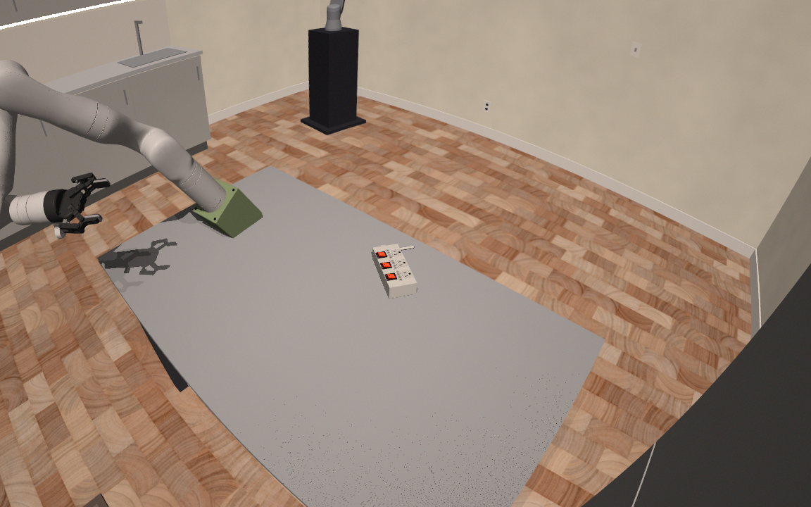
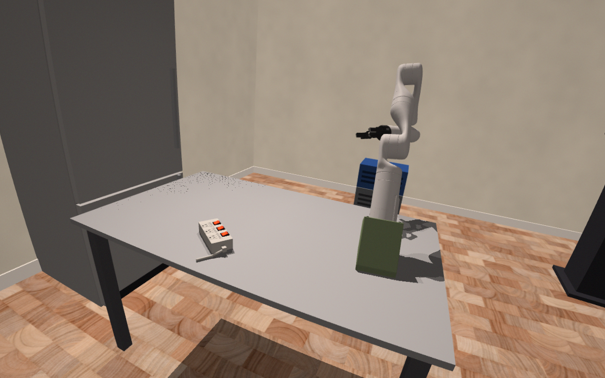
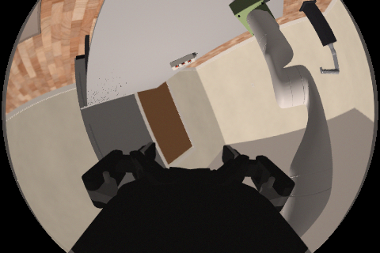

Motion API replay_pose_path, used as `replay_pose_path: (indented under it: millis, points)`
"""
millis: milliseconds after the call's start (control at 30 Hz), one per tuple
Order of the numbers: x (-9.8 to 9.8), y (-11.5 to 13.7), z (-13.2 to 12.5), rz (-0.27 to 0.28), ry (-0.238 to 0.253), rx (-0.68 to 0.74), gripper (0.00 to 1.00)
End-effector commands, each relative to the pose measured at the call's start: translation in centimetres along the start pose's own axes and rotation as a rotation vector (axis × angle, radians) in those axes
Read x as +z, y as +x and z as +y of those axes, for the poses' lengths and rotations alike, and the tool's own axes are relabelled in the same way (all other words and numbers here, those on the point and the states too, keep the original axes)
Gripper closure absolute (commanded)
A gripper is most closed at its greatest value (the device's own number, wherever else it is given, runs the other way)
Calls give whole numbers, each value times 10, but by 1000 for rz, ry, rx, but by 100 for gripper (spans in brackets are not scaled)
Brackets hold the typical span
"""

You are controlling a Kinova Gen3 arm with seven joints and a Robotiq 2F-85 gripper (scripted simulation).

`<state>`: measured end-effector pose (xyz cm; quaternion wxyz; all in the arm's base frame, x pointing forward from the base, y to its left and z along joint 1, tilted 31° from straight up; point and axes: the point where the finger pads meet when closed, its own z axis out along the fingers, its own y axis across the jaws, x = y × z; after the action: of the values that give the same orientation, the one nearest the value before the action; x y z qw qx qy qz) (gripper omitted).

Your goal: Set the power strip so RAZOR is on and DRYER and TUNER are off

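The power strip (image 1: 394, 271) lies flat on the grey table (image 1: 333, 378), switch face up, close to one long edge of the table top, roughly midway along it. All positions below are given relative to this strip. Its three rocker switches (image 1: 386, 265) sit in a single row along one long side and all show orange-red; the printed labels are too small to read, so which switch is RAZOR, DRYER or TUNER cannot be told. A short cord stub (image 2: 211, 256) leaves one end of the strip and rests on the table. The arm's green base block (image 1: 231, 211) stands on the table well apart from the strip, near a table corner. The arm (image 1: 81, 120) rises from this block and folds back on itself, carrying the gripper (image 1: 88, 201) high above the table edge, farther from the strip than the base block. The gripper's fingers are spread fully apart and hold nothing (its shadow (image 1: 137, 258) falls on the table between block and table edge). In the wrist view the strip (image 3: 183, 60) appears small and distant.
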<state>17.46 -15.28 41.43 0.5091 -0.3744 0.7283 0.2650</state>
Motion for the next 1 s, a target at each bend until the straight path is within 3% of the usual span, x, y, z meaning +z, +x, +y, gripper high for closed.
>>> replay_pose_path:
  millis: [0, 533, 567, 967]
  points:
    - [0, 0, 0, 1, 0, -1, 0]
    - [0, 0, 0, 1, 0, -1, 0]
    - [0, 0, 0, 1, 0, -1, 100]
    - [0, 0, 0, 1, 0, -1, 100]
